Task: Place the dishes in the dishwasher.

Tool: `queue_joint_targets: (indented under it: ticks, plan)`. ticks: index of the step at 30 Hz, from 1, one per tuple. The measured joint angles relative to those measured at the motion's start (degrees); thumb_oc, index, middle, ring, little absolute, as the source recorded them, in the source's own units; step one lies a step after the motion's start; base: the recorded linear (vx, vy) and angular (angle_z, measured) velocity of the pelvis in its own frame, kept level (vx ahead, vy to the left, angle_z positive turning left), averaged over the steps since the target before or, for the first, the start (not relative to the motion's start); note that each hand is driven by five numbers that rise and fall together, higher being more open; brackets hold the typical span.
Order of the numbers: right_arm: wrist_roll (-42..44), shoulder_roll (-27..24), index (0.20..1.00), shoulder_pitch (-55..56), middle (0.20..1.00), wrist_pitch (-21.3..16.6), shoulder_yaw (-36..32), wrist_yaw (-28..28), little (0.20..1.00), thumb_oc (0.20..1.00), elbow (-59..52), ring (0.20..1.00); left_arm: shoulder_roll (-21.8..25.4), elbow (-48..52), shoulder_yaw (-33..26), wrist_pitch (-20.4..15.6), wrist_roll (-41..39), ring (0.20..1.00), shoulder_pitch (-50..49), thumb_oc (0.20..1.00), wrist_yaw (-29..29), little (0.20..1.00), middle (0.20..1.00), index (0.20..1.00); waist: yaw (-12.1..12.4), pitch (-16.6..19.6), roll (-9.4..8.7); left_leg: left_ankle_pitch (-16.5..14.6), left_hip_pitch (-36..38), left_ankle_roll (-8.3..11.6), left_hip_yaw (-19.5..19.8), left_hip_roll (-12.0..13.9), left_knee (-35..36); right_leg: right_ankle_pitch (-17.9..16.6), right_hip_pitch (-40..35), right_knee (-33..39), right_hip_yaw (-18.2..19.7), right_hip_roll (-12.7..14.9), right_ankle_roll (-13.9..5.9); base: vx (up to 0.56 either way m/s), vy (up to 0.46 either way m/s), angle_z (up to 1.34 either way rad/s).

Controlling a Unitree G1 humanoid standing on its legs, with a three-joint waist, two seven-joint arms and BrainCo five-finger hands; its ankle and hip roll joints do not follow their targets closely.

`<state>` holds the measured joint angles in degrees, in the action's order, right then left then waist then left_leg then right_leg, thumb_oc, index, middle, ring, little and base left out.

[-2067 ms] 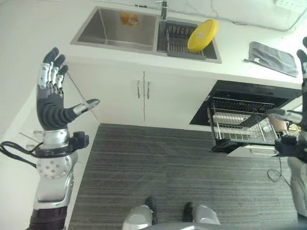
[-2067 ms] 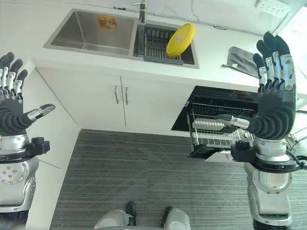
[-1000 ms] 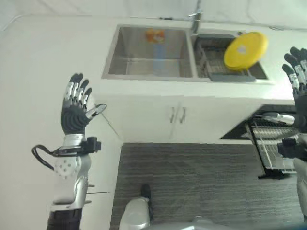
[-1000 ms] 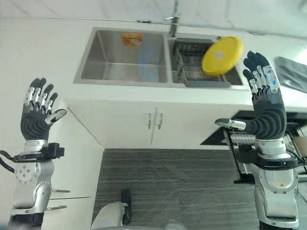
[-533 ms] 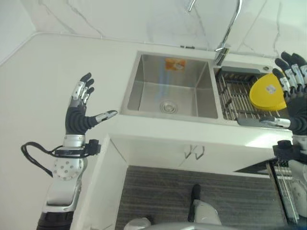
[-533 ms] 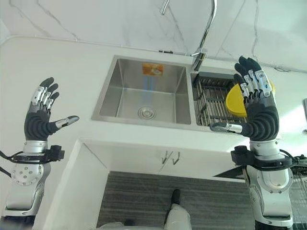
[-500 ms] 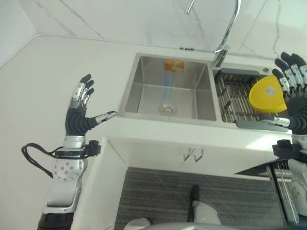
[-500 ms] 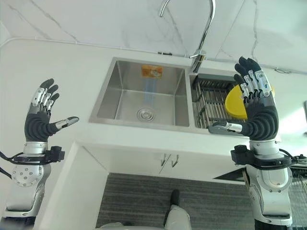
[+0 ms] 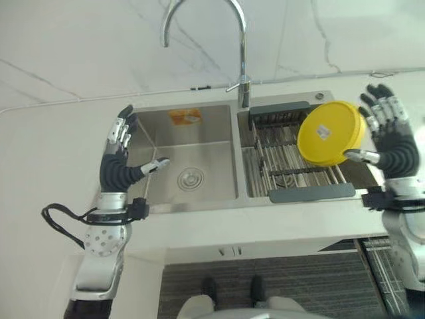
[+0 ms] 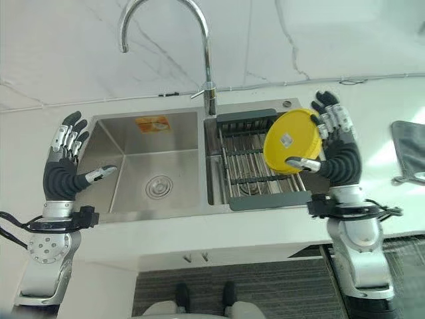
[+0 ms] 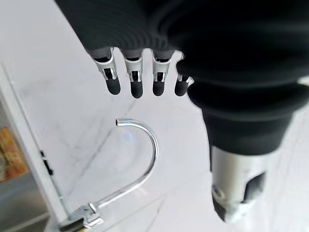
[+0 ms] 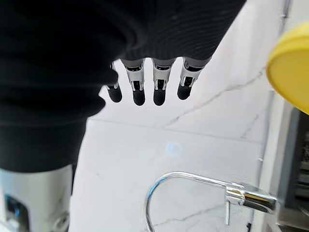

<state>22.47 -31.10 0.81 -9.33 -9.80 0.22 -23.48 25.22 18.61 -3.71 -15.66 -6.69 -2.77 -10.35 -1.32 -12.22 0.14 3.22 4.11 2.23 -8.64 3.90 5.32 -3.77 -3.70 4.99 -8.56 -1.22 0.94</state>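
The task looks barely begun: the yellow plate (image 10: 290, 141) stands tilted in the drying rack (image 10: 255, 174) (inside the sink's right basin). The right hand (image 10: 336, 154) is just beside it with straight fingers, holding nothing; the left hand (image 10: 62, 171), also spread and empty, hovers over the sink (image 10: 143, 174).

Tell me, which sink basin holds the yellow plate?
The basin nearer the right hand, with the dish rack. The yellow plate leans there; the other basin is bare.

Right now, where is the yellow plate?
The yellow plate stands on edge in the dish rack in the sink's right basin, right of the faucet, just in front of the open right hand.
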Motion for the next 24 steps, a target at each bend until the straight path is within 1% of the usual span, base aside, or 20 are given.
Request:
queue_joint_targets:
  ticks: [1,2,3,7,8,9,11,13,15,16,17,18,19,20,21,22,23,24]
  plan:
    - [0.02,0.05,1.0,0.1,1.0,-0.13,-0.66,0.15,1.0,1.0,-0.01,1.0,0.03,-0.18,0.1,0.0,0.66,1.0,0.87,1.0,-0.17,1.0,1.0,1.0,-0.3,-0.01,-0.79,-0.41,0.29,-0.48,-0.62,-0.46,-0.01,0.23,-0.18,0.0,-0.58,0.72,-0.47,0.07,0.147,-0.2]
    - [0.03,0.08,1.0,0.11,1.0,-0.46,-1.88,0.74,1.0,1.0,-0.15,1.0,0.11,-0.07,-0.02,0.0,1.13,1.0,1.36,1.0,-0.51,1.0,1.0,1.0,-0.42,0.01,-1.51,-0.41,0.44,-0.59,-0.57,-1.12,-0.02,0.29,-0.16,0.03,-0.34,1.25,-1.15,0.04,0.16,-0.08]
    - [0.05,0.08,1.0,0.06,1.0,-1.26,-2.85,0.99,1.0,1.0,-0.21,1.0,0.32,-0.07,-0.19,0.04,1.15,1.0,1.04,1.0,-0.75,1.0,1.0,1.0,-0.49,-0.03,-1.83,-0.54,0.57,-1.43,-0.97,-1.82,-0.35,0.32,-0.27,-0.01,-0.34,2.07,-1.92,0.02,0.18,-0.05]
    - [-0.24,0.15,1.0,-0.12,1.0,-1.25,-1.96,1.03,1.0,1.0,-0.46,1.0,0.74,-0.02,-0.32,0.2,1.32,1.0,1.11,1.0,-0.82,1.0,1.0,1.0,0.48,-0.24,-2.16,-1.47,1.31,-2.88,-1.32,-3.5,-0.38,-0.51,-0.74,-0.04,-0.77,3.68,-2.78,0.0,0.171,-0.02]
    - [-1.09,0.18,1.0,-0.13,1.0,-1.24,-1.86,0.68,1.0,1.0,-0.7,1.0,1.08,-0.02,-0.32,0.22,1.69,1.0,1.11,1.0,-0.85,1.0,1.0,1.0,0.63,-0.4,-2.36,-1.61,1.38,-3.11,-1.34,-3.62,-0.38,-0.69,-0.77,-0.04,-1.26,3.82,-3.05,-0.02,0.147,-0.02]
    - [-1.73,0.18,1.0,-0.17,1.0,-1.24,-1.87,0.06,1.0,1.0,-0.79,1.0,1.78,-0.02,-0.32,0.25,1.73,1.0,1.08,1.0,-0.94,1.0,1.0,1.0,0.93,-0.59,-2.67,-1.8,1.62,-3.38,-1.47,-3.67,-0.39,-1.16,-0.84,-0.04,-1.58,3.83,-3.74,-0.01,0.146,-0.07]
    - [-2.51,0.19,1.0,-0.19,1.0,-1.27,-1.89,-0.89,1.0,1.0,-0.78,1.0,3.01,0.0,-0.37,0.28,1.72,1.0,1.07,1.0,-1.26,1.0,1.0,1.0,1.55,-0.9,-3.23,-2.0,2.01,-3.66,-1.89,-3.73,-0.38,-1.34,-1.06,-0.07,-1.6,4.01,-4.12,0.01,0.11,-0.12]
    - [-3.33,0.2,1.0,-0.16,1.0,-1.27,-1.89,-1.38,1.0,1.0,-0.78,1.0,3.2,0.04,-0.78,0.28,1.69,1.0,0.68,1.0,-1.34,1.0,1.0,1.0,2.0,-1.37,-4.02,-2.06,2.11,-3.74,-2.53,-3.83,-0.37,-1.37,-0.91,-0.08,-1.56,4.1,-4.28,0.02,0.041,-0.14]
    - [-3.28,0.19,1.0,0.14,1.0,-1.3,-2.03,-2.36,1.0,1.0,-0.84,1.0,3.2,0.62,-0.8,0.29,1.66,1.0,-0.3,1.0,-1.16,1.0,1.0,1.0,1.8,-1.66,-4.48,-2.09,2.29,-3.78,-2.55,-3.72,-0.37,-1.11,-0.84,-0.68,-1.23,4.06,-4.57,0.0,-0.074,-0.04]
    - [-3.25,0.18,1.0,0.34,1.0,-1.51,-2.11,-2.49,1.0,1.0,-0.84,1.0,3.24,1.16,-0.81,0.26,1.57,1.0,-0.68,1.0,-0.56,1.0,1.0,1.0,1.73,-1.82,-4.55,-2.1,2.47,-3.82,-2.54,-3.51,-0.37,-0.29,-0.83,-1.27,-0.06,4.07,-5.14,-0.03,-0.22,0.06]
    - [-3.24,0.18,1.0,0.94,1.0,-2.57,-2.08,-2.33,1.0,1.0,-0.89,1.0,3.01,1.57,-0.71,-0.3,1.56,1.0,-0.49,1.0,0.28,1.0,1.0,1.0,1.79,-2.07,-4.4,-1.9,2.47,-4.08,-2.16,-3.06,-0.38,1.32,-0.8,-2.34,1.63,4.19,-5.9,-0.06,-0.375,0.14]
    - [-3.22,0.18,1.0,1.38,1.0,-3.5,-2.06,-2.09,1.0,1.0,-1.05,1.0,2.44,1.68,-0.51,-1.12,1.6,1.0,-0.1,1.0,0.91,1.0,1.0,1.0,1.78,-2.3,-3.96,-1.44,2.33,-4.15,-1.93,-2.5,-0.39,2.54,-0.35,-3.74,1.33,4.85,-6.17,-0.06,-0.356,0.08]
    - [-3.17,0.12,1.0,0.98,1.0,-5.07,-1.8,-0.79,1.0,1.0,-1.72,1.0,1.57,1.69,0.04,-3.21,1.68,1.0,0.87,1.0,1.51,1.0,1.0,1.0,2.7,-2.94,-2.61,-0.95,1.81,-3.47,-2.6,-0.24,-0.45,2.93,1.28,-7.06,-2.18,9.66,-8.14,-0.06,-0.472,-0.23]
    - [-3.17,0.17,1.0,0.26,1.0,-5.92,-1.25,0.12,1.0,1.0,-2.35,1.0,2.24,1.68,0.32,-4.02,1.7,1.0,1.19,1.0,1.5,1.0,1.0,1.0,3.87,-3.22,-2.18,-0.85,1.42,-2.72,-3.51,1.03,-0.92,1.53,2.15,-8.15,-5.52,14.76,-10.73,-0.05,-0.519,-0.34]
    - [-3.17,0.2,1.0,0.26,1.0,-6.6,-1.07,0.56,1.0,1.0,-2.93,1.0,3.43,1.67,0.64,-4.32,1.7,1.0,1.06,1.0,1.5,1.0,1.0,1.0,4.13,-3.21,-2.52,-0.99,1.07,-2.35,-3.56,2.09,-1.47,0.67,1.9,-7.09,-6.22,18.42,-12.14,-0.06,-0.639,-0.41]
    - [-1.89,0.86,1.0,-0.85,1.0,-7.77,0.44,1.62,1.0,1.0,-3.33,1.0,4.59,1.44,0.62,-4.5,1.6,1.0,1.16,1.0,1.54,1.0,1.0,1.0,4.59,-3.13,-3.22,-0.39,1.01,-0.07,-3.14,4.0,-1.76,-1.03,1.42,-4.71,-6.27,21.71,-14.43,-0.06,-0.666,-0.18]
    - [-1.03,1.83,1.0,-1.83,1.0,-7.96,1.26,2.72,1.0,1.0,-4.32,1.0,5.08,1.48,0.94,-4.54,1.58,1.0,2.19,1.0,1.6,1.0,1.0,1.0,4.68,-3.22,-3.76,0.15,0.88,1.41,-2.86,5.74,-1.74,-1.87,0.85,-2.31,-6.02,21.58,-15.08,-0.04,-0.543,-0.13]
    - [-1.0,1.93,1.0,-2.66,1.0,-8.2,2.02,3.44,1.0,1.0,-4.67,1.0,5.47,1.6,1.09,-4.77,1.55,1.0,2.99,1.0,1.84,1.0,1.0,1.0,4.75,-3.12,-4.44,0.61,0.93,2.9,-2.46,6.91,-1.7,-2.22,0.36,-0.91,-6.03,20.35,-14.67,-0.03,-0.581,0.19]
